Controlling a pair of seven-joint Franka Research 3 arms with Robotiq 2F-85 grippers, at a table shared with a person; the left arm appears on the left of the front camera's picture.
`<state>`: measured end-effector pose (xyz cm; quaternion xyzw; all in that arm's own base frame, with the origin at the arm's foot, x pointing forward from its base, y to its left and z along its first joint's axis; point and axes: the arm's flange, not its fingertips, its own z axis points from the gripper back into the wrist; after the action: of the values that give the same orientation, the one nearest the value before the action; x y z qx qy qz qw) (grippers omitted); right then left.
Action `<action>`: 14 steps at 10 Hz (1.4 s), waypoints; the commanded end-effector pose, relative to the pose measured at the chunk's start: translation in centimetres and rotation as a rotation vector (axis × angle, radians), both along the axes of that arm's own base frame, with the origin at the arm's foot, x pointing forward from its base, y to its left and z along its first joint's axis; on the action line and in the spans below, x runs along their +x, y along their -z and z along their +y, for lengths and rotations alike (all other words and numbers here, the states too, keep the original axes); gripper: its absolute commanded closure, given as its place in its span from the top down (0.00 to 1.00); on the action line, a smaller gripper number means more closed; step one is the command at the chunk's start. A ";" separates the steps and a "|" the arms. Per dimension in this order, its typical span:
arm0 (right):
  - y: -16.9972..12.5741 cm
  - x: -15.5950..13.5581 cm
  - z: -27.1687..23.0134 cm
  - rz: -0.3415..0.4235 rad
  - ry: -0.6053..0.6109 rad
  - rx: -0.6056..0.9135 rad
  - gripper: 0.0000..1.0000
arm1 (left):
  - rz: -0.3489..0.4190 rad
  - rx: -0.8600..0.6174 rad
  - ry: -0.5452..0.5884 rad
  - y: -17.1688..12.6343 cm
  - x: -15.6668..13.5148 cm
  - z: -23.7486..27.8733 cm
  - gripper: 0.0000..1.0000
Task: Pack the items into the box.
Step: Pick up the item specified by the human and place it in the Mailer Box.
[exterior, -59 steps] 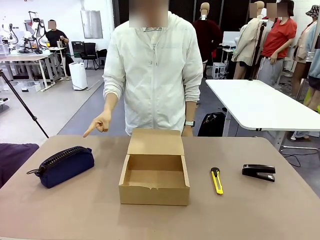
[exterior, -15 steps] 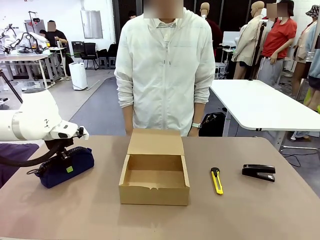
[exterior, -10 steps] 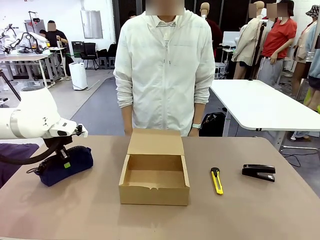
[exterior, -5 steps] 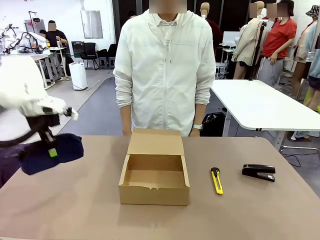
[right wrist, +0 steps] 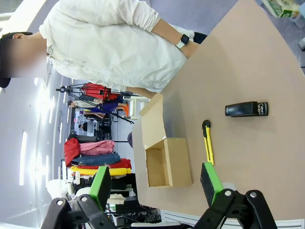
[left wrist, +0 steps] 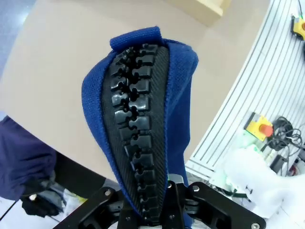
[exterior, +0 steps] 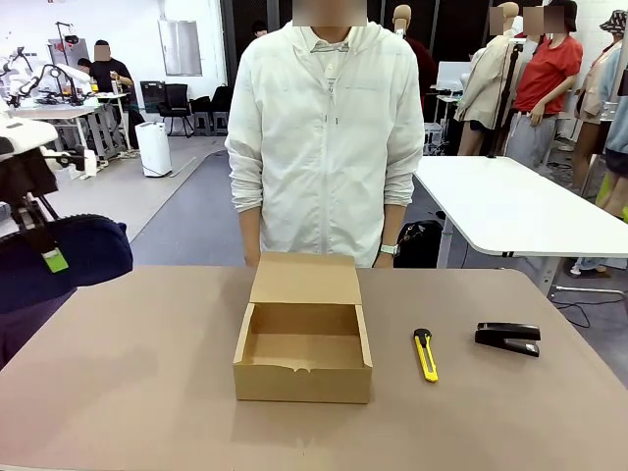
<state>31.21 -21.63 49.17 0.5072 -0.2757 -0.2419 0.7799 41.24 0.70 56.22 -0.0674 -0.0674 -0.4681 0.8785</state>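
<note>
- Far left of the box (exterior: 302,381), the left gripper (exterior: 47,250) grips the navy pouch (exterior: 88,257), lifted off the table (exterior: 147,412).
- Step in hand, I judge: carrying. The next move should travel right and descend lengthwise into the open box.
- Right of the box: the stapler (exterior: 508,338), untouched; the right gripper (right wrist: 155,181) is wide open and empty.

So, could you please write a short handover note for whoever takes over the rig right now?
Left gripper shut on the navy pouch, held in the air by the left edge of the table.
Right gripper open, empty.
Box open, empty, mid-table.
Stapler on the table right of it, past the utility knife.
Done: pouch gripped.
Left: put pouch, then stapler, in the box.
</note>
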 end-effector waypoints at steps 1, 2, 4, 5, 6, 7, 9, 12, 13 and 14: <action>-0.3 0.0 -0.2 -0.014 -0.010 -0.010 1.00 | 0.009 0.042 -0.029 1.0 1.1 -0.9 0.00; -0.3 0.0 -0.2 -0.014 -0.010 -0.010 1.00 | 0.009 0.042 -0.029 1.0 1.1 -0.9 0.00; -0.3 0.0 -0.2 -0.014 -0.010 -0.010 1.00 | -0.027 0.000 0.107 1.1 1.4 -5.2 0.00; -0.3 0.0 -0.2 -0.014 -0.010 -0.010 1.00 | -0.042 0.021 0.255 1.4 2.5 -11.6 0.00; -0.3 0.0 -0.2 -0.014 -0.010 -0.010 1.00 | -0.056 0.052 0.418 1.6 3.5 -17.9 0.00; -0.3 0.0 -0.2 -0.014 -0.010 -0.010 1.00 | -0.088 0.083 0.600 1.8 4.2 -24.3 0.00; -0.3 0.0 -0.2 -0.014 -0.010 -0.010 1.00 | -0.104 0.091 0.809 4.0 4.6 -34.4 0.00; -0.3 0.0 -0.2 -0.014 -0.010 -0.010 1.00 | -0.088 0.262 0.770 7.1 4.8 -42.0 0.00; -0.3 0.0 -0.2 -0.014 -0.010 -0.010 1.00 | -0.126 0.123 0.831 7.2 2.4 -41.7 0.00; -0.3 0.0 -0.2 -0.014 -0.010 -0.010 1.00 | -0.126 0.123 0.831 7.2 2.4 -41.7 0.00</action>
<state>31.21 -21.68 49.29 0.5062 -0.2764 -0.2416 0.7803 44.96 -42.44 47.95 0.0101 -0.0494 -0.7868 0.6152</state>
